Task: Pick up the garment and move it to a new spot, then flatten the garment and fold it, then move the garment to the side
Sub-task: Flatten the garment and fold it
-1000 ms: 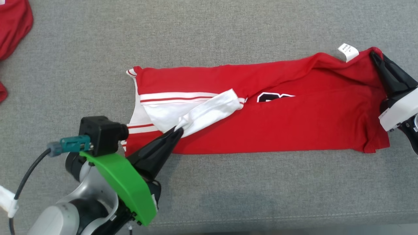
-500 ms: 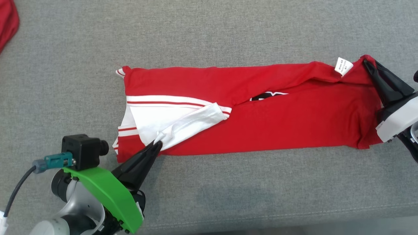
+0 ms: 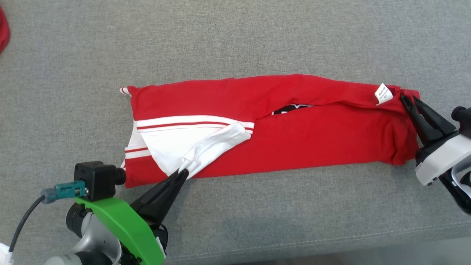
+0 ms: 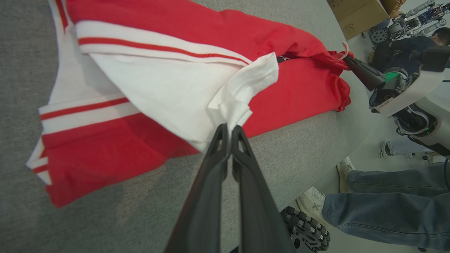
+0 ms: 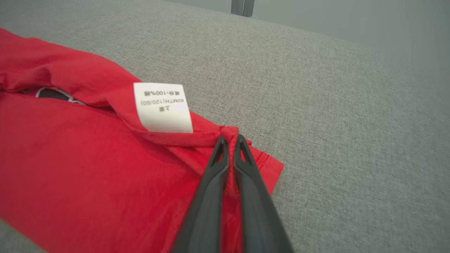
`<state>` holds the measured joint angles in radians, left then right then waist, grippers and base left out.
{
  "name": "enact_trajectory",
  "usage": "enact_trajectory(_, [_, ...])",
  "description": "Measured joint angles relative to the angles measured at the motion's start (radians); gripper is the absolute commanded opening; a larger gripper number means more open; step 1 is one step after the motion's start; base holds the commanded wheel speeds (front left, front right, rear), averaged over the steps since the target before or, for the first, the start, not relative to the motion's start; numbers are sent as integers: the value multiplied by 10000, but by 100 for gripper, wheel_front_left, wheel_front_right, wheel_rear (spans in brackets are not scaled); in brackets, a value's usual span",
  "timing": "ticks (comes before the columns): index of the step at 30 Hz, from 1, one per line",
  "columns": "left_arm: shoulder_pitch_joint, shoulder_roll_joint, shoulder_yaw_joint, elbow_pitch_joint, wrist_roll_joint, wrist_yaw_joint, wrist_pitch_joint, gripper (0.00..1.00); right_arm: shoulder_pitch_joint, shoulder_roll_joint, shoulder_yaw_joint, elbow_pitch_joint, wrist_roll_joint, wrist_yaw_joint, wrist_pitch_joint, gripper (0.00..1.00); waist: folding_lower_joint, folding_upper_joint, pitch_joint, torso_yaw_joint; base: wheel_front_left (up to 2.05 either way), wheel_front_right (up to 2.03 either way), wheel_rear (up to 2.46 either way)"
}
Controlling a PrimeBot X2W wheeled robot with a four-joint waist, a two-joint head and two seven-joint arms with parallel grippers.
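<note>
Pinching the soft, light garment (image 3: 294, 140) at both ends: left gripper (image 3: 183, 172) closed on its white sleeve (image 3: 217, 141), right gripper (image 3: 404, 98) closed on its opposite corner; I expect sagging.

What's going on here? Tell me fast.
A two-armed robot is folding a red shirt on a grey cushion. The shirt lies in a long, narrow strip. The left pincer is shut on its white sleeve at one end. The right pincer is shut on the red corner beside the tag at the other.
</note>
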<state>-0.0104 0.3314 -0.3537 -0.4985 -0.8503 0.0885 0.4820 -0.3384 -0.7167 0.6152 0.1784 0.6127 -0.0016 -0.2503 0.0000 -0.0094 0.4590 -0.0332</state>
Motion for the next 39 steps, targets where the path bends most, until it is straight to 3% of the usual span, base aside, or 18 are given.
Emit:
enact_trajectory(7, [95,54,-15,-12,-31,-2,13,0,-20,-35,-224,-293,-297,-13,0,0,0,0,-137,-68,0,0,0])
enact_trajectory(18, [-109,142,-98,-272,-75,-104,309,0,-1117,-844,-550,-40,-591,188,69,0,0,0,19,284,0,0,0])
enact_trajectory(25, [-1206,161,284,-234,6,-134,318,0,-1823,-763,-491,209,-489,543,594,0,0,0,331,583,0,0,0])
enact_trajectory(39, [-4068,688,1060,79,617,-282,583,0,-2416,-441,-188,485,-500,853,853,0,0,0,529,527,0,0,0])
